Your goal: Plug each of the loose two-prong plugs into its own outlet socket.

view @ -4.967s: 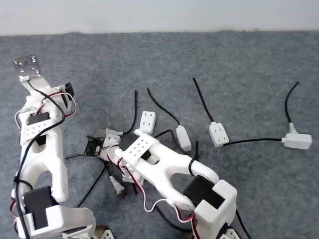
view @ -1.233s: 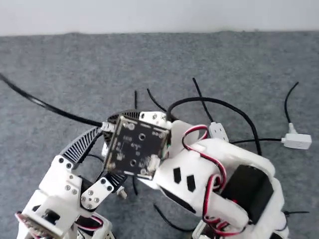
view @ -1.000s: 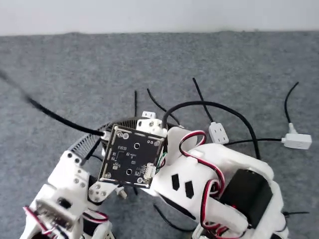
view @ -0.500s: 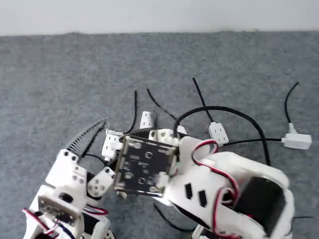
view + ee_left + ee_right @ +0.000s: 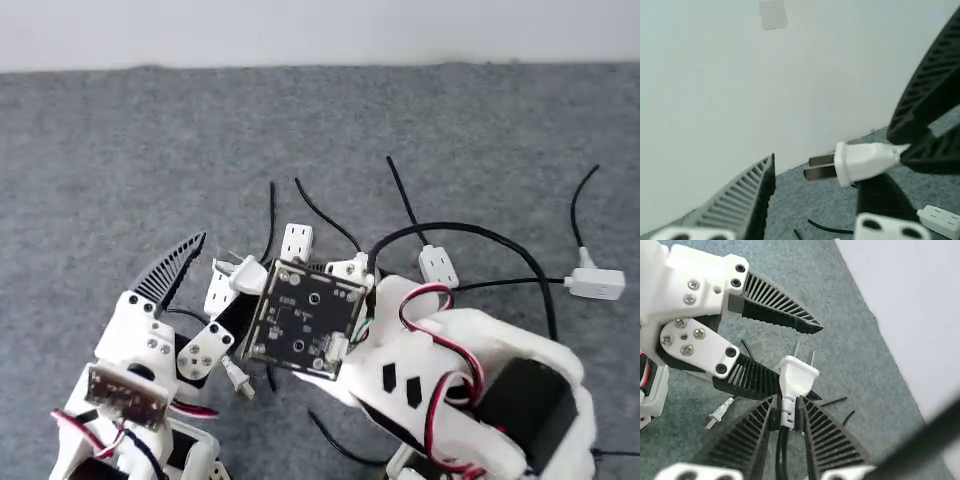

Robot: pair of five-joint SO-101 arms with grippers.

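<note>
Grey carpet (image 5: 150, 150) lay beneath. The right gripper (image 5: 787, 409) pinched the white plug (image 5: 796, 376) by its neck; the left gripper (image 5: 820, 362) gaped wide, one finger either side of that plug.

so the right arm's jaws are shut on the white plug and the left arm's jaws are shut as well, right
Not quite. The left gripper has its jaws open, spread wide apart close to the prongs of the white plug; the right wrist view shows it. The right gripper does have its jaws shut on that plug.
</note>
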